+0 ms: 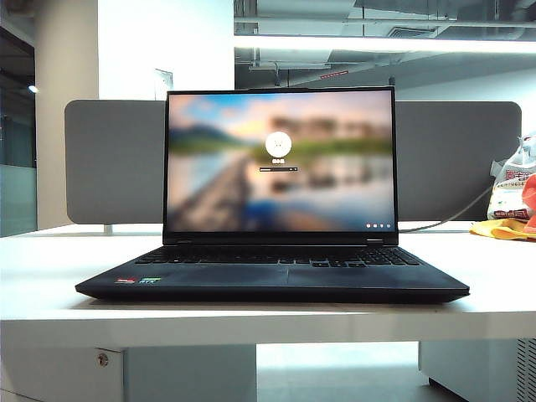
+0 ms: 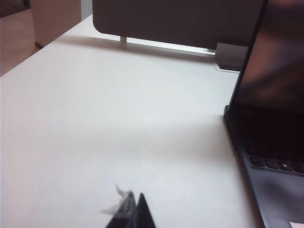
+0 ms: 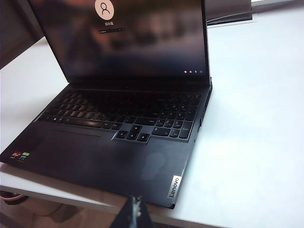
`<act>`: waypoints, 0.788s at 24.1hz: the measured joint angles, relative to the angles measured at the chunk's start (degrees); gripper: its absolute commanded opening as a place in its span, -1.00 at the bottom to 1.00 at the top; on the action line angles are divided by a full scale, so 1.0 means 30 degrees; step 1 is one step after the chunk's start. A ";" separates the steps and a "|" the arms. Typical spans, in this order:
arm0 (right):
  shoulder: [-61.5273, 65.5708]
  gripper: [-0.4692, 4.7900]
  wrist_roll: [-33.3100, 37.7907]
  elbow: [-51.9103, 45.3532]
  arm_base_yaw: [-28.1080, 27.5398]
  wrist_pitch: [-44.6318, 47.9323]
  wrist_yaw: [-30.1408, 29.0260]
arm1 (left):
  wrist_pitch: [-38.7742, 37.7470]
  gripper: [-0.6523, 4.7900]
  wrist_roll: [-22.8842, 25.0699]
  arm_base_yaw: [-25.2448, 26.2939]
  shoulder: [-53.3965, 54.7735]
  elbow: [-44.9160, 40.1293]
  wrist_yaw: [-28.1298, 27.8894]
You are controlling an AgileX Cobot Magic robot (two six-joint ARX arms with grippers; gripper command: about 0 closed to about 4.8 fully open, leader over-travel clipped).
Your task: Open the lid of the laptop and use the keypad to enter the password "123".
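On table (image 1: 50, 285): black laptop (image 1: 272, 276), lid (image 1: 280, 159) upright (login screen).

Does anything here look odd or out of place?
Little stands out. The laptop sits square, lid open on a login screen. The shut left claw has a scrap of clear tape stuck to its tip; the shut right claw looks clean.

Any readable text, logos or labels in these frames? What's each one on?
"Lenovo": silver tag at the laptop palm-rest corner.
Login name under the avatar on the lid: too blurred.
Key legends on the keypad: too faint.
Red and green stickers: too small.
Red print on plastic bag: illegible.
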 measured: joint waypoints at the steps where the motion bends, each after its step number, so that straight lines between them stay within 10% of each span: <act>1: 0.0000 -0.82 0.0000 0.0000 0.0000 0.0000 0.0000 | 0.0000 -0.78 0.0000 0.0000 0.0000 0.0000 -0.0102; 19: 0.0000 -0.82 0.0000 0.0000 0.0000 0.0000 0.0000 | -0.0007 -0.78 0.0007 0.0000 -0.0007 0.0000 -0.0211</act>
